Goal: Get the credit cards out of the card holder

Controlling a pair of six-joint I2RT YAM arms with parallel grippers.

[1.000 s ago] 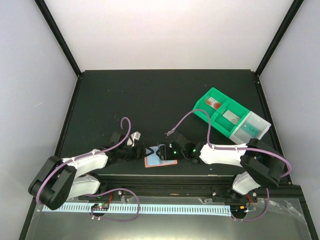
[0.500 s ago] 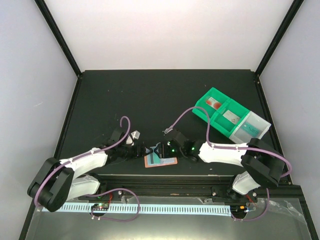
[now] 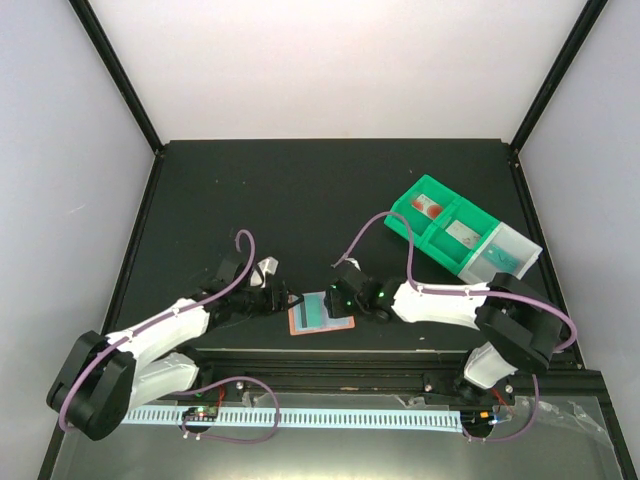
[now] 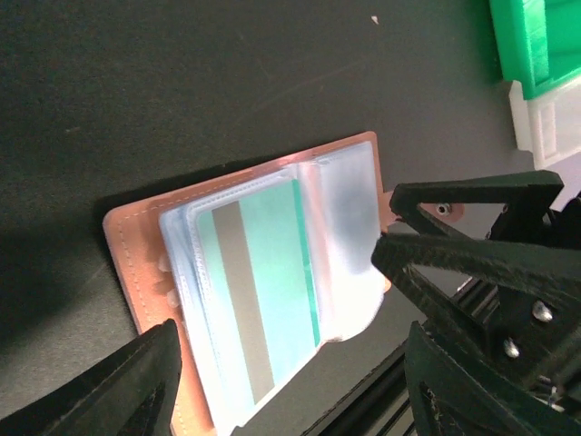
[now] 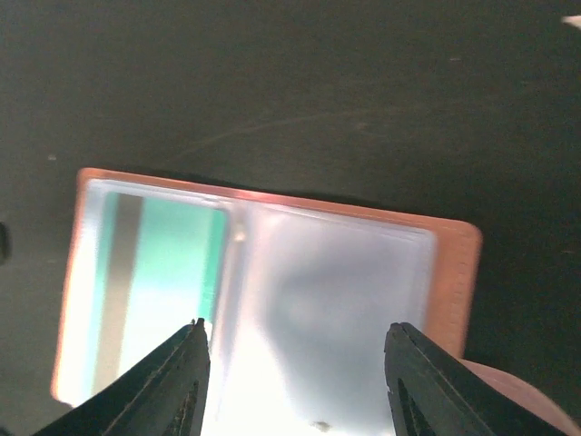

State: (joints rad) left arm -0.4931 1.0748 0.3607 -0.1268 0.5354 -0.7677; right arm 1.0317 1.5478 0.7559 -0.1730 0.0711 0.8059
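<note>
The salmon-pink card holder (image 3: pixel 321 316) lies open near the table's front edge, its clear sleeves facing up. A teal credit card (image 4: pixel 263 291) with a grey stripe sits in one sleeve, seen too in the right wrist view as the credit card (image 5: pixel 159 263). The sleeve beside it (image 5: pixel 336 291) looks see-through and pale. My left gripper (image 3: pixel 284 300) is at the holder's left end; its jaws are open and straddle the holder (image 4: pixel 136 263). My right gripper (image 3: pixel 338 297) hangs open just above the holder (image 5: pixel 454 272), its fingers (image 4: pixel 472 227) near the far sleeve. Other cards are hidden.
A green compartment bin (image 3: pixel 440 225) with a white end section (image 3: pixel 505 252) stands at the back right, also seen as the bin (image 4: pixel 536 45). The table's front rail (image 3: pixel 330 365) runs just in front of the holder. Purple cables loop over both arms.
The right gripper has drawn back a little, uncovering more of the open holder. The left gripper has edged away from the holder and its jaws have narrowed slightly.
</note>
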